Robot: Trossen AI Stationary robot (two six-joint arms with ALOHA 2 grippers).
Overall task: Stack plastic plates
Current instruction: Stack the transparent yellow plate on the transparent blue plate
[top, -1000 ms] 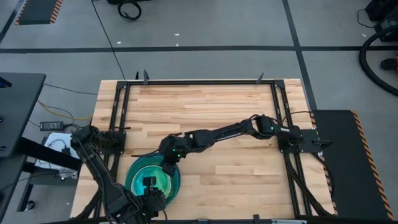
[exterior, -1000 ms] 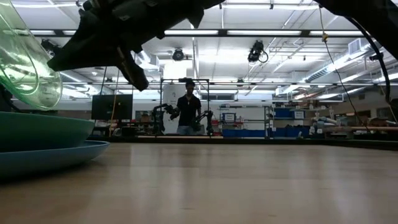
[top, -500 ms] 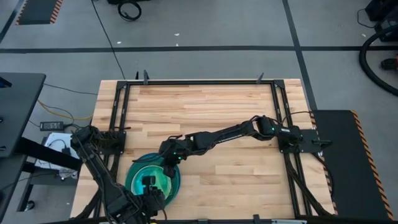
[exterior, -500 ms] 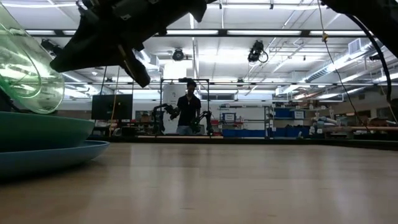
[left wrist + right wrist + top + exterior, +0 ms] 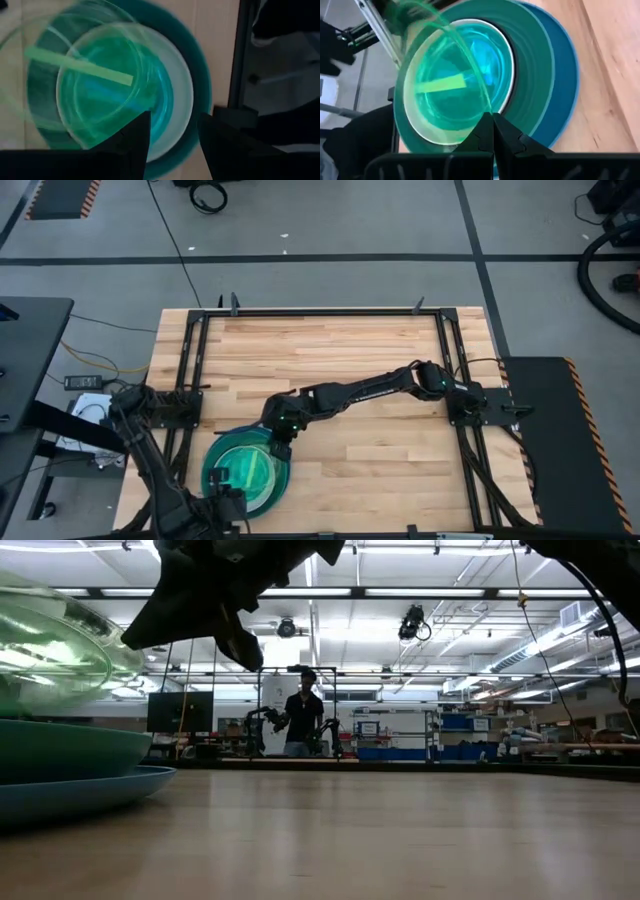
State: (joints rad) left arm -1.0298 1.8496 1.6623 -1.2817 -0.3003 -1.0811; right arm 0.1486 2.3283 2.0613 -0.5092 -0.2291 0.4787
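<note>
One stack of plastic plates at table's near-left corner; lower layers mostly hidden, exact count unclear. Blue plate at bottom, teal plate on it, white rim inside, translucent cyan and lime-green plates nested on top. Top lime-green plate blurred, tilted above stack. Right gripper reaching across table, fingers shut together, tips at tilted plate's edge. Left gripper over stack's near edge, fingers spread, holding nothing.
</note>
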